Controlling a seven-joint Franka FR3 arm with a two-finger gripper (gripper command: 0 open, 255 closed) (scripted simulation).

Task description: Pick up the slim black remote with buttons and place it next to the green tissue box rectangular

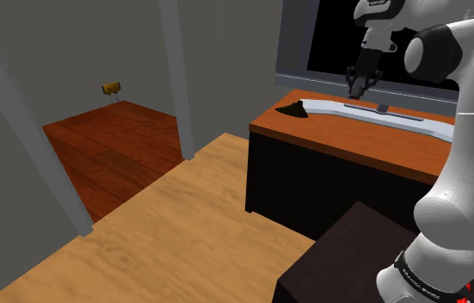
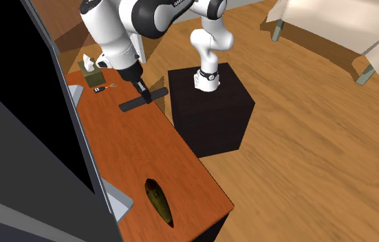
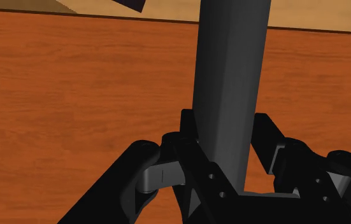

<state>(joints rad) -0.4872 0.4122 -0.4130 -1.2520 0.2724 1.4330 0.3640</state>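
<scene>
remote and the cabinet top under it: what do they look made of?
Remote: dark grey body, smooth and matte, probably plastic, though the render leaves that open. No buttons show on the face seen in the wrist view.
Cabinet top: reddish-brown wood, judging by the streaked grain, with a low sheen. It could be solid wood or veneer.

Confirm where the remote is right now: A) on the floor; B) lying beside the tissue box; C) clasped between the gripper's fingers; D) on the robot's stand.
C: in the wrist view the gripper clasps the slim dark remote between its fingers.
</scene>
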